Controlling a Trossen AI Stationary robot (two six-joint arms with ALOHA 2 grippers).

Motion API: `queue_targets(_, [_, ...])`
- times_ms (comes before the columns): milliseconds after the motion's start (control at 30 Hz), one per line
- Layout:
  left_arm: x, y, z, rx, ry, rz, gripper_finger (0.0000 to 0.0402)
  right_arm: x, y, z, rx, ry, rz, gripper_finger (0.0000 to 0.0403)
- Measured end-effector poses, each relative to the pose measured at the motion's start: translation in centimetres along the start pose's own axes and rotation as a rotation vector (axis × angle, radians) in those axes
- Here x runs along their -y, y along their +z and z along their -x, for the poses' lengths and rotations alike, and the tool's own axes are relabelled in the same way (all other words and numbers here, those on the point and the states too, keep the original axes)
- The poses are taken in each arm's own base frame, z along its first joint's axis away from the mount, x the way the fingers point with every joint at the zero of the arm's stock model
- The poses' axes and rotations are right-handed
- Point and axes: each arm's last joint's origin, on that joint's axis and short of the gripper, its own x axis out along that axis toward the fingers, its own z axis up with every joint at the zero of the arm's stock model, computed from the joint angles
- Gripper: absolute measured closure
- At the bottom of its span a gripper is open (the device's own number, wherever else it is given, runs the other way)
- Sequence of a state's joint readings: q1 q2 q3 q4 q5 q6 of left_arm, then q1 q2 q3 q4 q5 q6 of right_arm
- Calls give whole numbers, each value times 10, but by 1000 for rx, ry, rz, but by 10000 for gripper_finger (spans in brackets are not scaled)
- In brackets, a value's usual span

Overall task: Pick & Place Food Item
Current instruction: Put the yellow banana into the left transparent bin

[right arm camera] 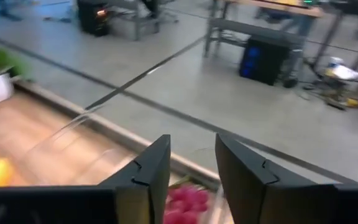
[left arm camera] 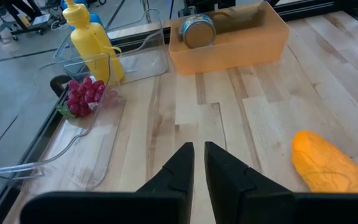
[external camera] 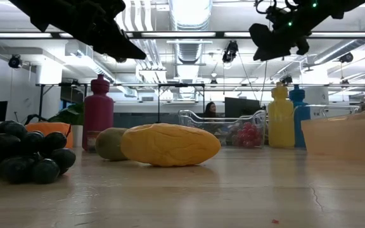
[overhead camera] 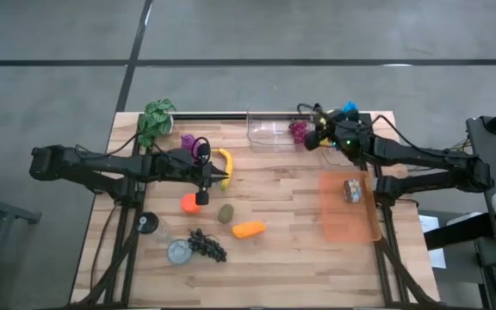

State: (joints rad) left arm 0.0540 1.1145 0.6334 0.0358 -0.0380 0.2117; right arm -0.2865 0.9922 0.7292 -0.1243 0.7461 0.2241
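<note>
dark grapes [external camera: 21,149] are seen nearest in the low view, at the near left of the table [overhead camera: 291,267], with an orange-yellow food item [external camera: 170,144] and a green fruit [external camera: 111,143] lying just behind them.

the right tool [overhead camera: 319,138] is held above the right end of a clear tray [overhead camera: 269,129] at the far table edge. its fingers [right arm camera: 148,171] are parted by a moderate gap and nothing is gripped between them; a red grape bunch [right arm camera: 188,200] is seen directly below that gap, lying at the tray's right end. whether the bunch is touched cannot be told.

the left tool [overhead camera: 202,191] is held over the left-centre of the table, its fingers [left arm camera: 179,168] drawn nearly together with only a thin slit left, and nothing is held. an orange round item [overhead camera: 189,203] lies just beside it, and a banana [overhead camera: 225,165] lies near it.

open boards are left across the table's middle, between the orange-yellow food item and an orange bin [overhead camera: 344,215] near the right edge. a can [overhead camera: 351,190] is contained in that bin. apart from the red bunch, the clear tray looks unfilled. a yellow bottle [external camera: 281,118] is stood just beside the tray, and a potted plant [overhead camera: 156,120] is placed at the far left corner.
</note>
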Motion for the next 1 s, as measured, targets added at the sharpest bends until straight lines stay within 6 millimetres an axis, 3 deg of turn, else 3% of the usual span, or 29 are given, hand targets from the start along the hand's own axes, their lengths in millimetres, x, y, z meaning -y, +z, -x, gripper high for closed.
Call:
queue_targets(467, [-1, 1, 0, 14, 5, -204, 359, -67, -29, 37, -49, 353, 116, 370])
queue_targets(667, [-1, 4, 0, 29, 11, -266, 359, -84, -39, 47, -48, 420, 147, 375])
queue_targets(1000, [-1, 5, 0, 39, 12, -147, 346, -97, -44, 58, -22, 479, 183, 374])
